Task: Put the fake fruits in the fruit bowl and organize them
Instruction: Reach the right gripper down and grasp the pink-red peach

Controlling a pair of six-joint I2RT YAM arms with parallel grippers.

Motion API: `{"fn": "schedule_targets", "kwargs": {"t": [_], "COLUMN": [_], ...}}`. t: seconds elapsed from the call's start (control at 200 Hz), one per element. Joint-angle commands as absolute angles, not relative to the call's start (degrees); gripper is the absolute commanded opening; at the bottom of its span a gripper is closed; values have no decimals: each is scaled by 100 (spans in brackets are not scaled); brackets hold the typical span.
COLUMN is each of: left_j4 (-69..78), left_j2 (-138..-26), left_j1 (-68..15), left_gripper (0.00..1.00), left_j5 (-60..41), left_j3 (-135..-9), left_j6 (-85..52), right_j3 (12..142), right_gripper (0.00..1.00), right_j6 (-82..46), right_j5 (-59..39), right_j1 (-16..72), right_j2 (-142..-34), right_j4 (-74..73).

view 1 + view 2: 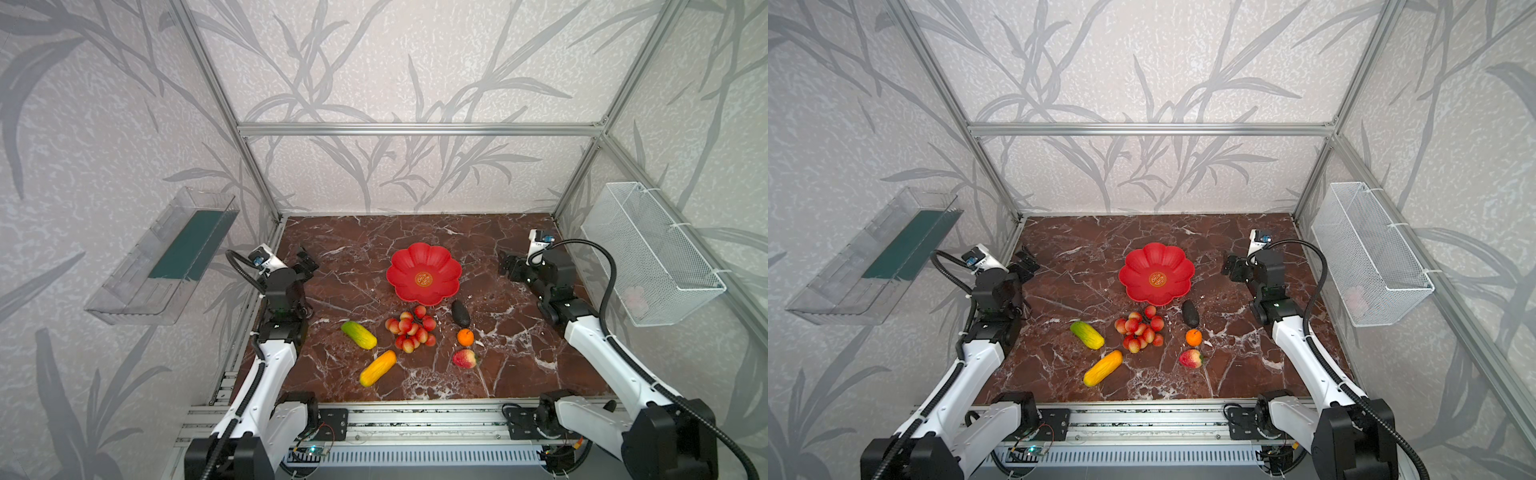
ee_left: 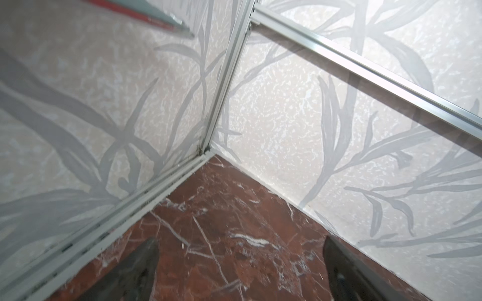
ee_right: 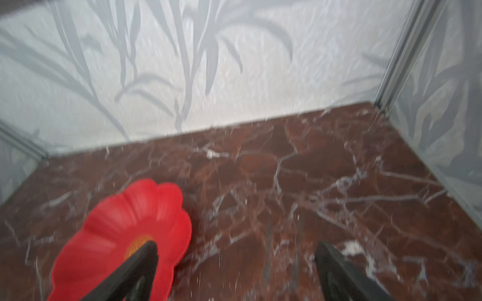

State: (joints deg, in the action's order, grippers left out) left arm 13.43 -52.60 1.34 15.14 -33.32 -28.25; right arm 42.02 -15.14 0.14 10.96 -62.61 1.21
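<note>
Left tool (image 2: 240,239) spread empty, right tool (image 3: 236,245) apart (blurred, seemingly empty), fake fruits (image 1: 409,330) beside fruit bowl (image 1: 415,257)

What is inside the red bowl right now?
No fruit yet. The bowl holds only its gold emblem. In both top views its whole inside shows, so nothing is hidden there. What lies under it is covered.

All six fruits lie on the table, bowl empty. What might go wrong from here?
The grape bunch lies close to the fruit bowl's near edge; a reach for it might nudge the bowl. The avocado sits close to the bowl's rim, leaving little room to grasp it. The bowl looks shallow, so the round orange may roll out.
</note>
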Motion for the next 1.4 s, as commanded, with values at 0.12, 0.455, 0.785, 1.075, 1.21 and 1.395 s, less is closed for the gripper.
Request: {"fn": "schedule_targets", "kwargs": {"t": [0.12, 0.455, 0.785, 1.075, 1.21, 1.395], "left_j4": [-1732, -2347, -2415, -2494, -2525, -2531], "left_j2": [-4762, -4125, -4053, -3853, -3747, -3691], "left_j1": [163, 165, 159, 161, 162, 165], "left_gripper": [95, 95, 95, 96, 96, 96], "left_j5": [428, 149, -40, 22, 76, 62], "left_j3": [-3979, -3861, -3724, -3714, -3698, -3668], "left_j6": [-3330, -3267, -3446, -3458, -3467, -3503], "right_j3": [4157, 3110, 3255, 3319, 3326, 3296], "right_gripper": [89, 88, 87, 86, 82, 60], "right_j6": [-2111, -3742, -4034, -3974, -3860, -3712], "right_j5": [299, 531, 833, 960, 988, 825], "right_j1": [2602, 4732, 5447, 5449, 5445, 5453], "right_j2": [-5570, -5172, -6315, -6988, -7159, -7262], "right_j4": [3463, 3688, 3294, 2691, 2503, 2320]}}
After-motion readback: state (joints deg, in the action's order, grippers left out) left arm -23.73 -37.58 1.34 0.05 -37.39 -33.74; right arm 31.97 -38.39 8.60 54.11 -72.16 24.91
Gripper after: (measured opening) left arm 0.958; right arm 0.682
